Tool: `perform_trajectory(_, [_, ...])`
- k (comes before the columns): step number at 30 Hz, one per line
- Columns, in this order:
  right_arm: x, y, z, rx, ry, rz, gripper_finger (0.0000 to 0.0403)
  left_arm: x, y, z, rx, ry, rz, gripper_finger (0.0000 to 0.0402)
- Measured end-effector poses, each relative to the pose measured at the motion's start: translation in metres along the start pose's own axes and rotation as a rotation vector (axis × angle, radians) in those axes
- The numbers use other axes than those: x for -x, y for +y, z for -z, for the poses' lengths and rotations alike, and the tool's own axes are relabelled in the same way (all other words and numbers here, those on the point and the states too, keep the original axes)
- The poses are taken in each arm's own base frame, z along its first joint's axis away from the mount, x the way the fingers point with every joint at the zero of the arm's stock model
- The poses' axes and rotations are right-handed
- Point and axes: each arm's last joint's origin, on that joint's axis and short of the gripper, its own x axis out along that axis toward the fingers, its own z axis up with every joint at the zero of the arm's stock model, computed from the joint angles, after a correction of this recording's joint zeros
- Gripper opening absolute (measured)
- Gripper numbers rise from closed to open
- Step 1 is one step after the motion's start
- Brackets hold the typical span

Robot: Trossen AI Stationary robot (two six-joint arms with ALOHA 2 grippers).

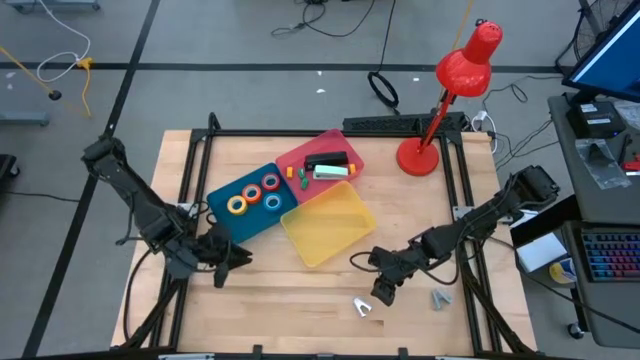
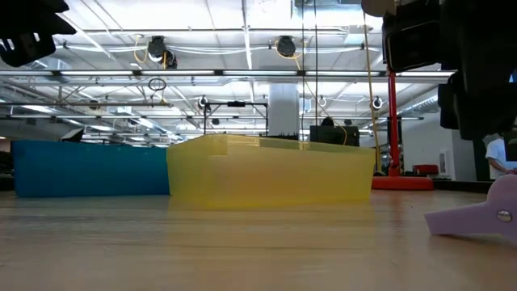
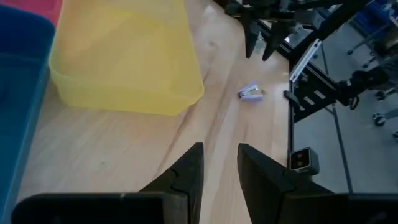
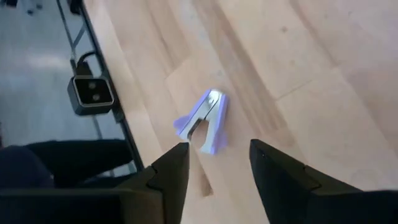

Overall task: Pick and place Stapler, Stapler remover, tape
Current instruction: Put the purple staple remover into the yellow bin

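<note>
Hovering with fingers parted over the lilac staple remover (image 4: 204, 122) on the bare surface (image 1: 280, 300), the right gripper (image 4: 217, 163) has that and another left; tape rolls (image 1: 254, 194) and stapler (image 1: 327, 161) already sit binned.

Left dark two-finger gripper (image 1: 232, 262) well above the table's left front, arm bent in from the left edge, fingers (image 3: 189, 171) slightly parted, empty. Right dark two-finger gripper (image 1: 385, 290) angled down at front right, fingers (image 4: 177, 165) apart, empty.
</note>
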Motion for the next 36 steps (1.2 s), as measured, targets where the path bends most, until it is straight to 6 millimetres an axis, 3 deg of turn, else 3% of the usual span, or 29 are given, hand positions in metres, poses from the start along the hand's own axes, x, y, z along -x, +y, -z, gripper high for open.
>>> perform_trajectory(10, [-0.001,0.001,0.0,-0.011,-0.009,-0.009,0.0244,0.0,0.0,0.0,-0.029,0.003,-0.001,0.0097])
perform_trajectory(15, [-0.016,0.001,0.002,0.004,-0.003,-0.017,0.0267,0.0,0.0,0.0,-0.031,0.005,0.0,0.0097])
perform_trajectory(24, [-0.048,-0.015,0.006,0.015,0.084,0.044,0.027,0.0,0.0,0.0,-0.026,0.006,0.0,0.0097])
perform_trajectory(36, [-0.069,-0.01,0.01,-0.008,0.111,-0.064,0.0266,0.0,0.0,0.0,-0.02,0.013,0.009,0.0097])
